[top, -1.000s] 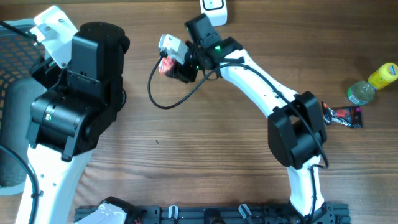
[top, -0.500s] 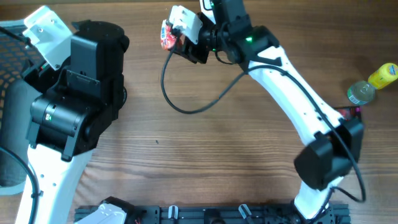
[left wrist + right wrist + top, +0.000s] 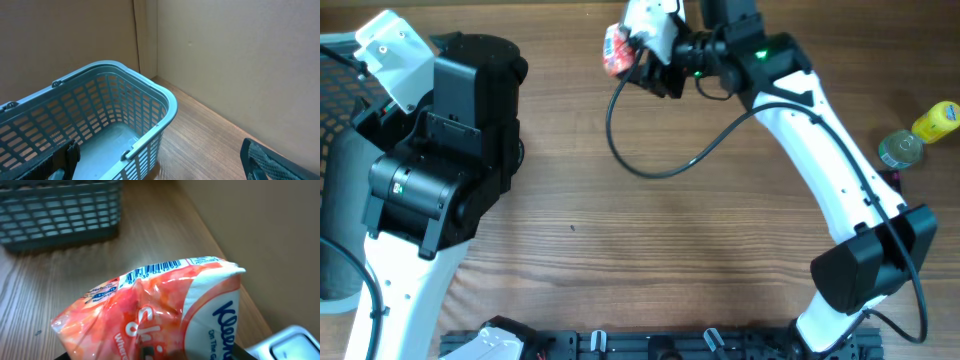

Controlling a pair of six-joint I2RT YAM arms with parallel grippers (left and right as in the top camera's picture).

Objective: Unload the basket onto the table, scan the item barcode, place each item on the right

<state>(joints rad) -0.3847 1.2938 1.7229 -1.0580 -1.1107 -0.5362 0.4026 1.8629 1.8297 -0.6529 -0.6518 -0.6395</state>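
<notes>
A red-orange Kleenex tissue pack hangs near the table's far edge with my right gripper shut on it. The right wrist view is filled by the pack, and its barcode runs along the upper edge, facing up. A corner of a white scanner shows at the lower right of that view, beside the pack. My left gripper stands open with nothing in it, over the rim of a blue-grey basket. Its dark fingers show at the frame's bottom corners.
The left arm's bulky black body fills the table's left side, with the basket at the left edge. A black cable loops below the right wrist. A green-capped bottle and a yellow item sit at the right edge.
My right arm has swung right and toward the far edge, carrying the tissue pack with it. The left arm has hardly moved.
</notes>
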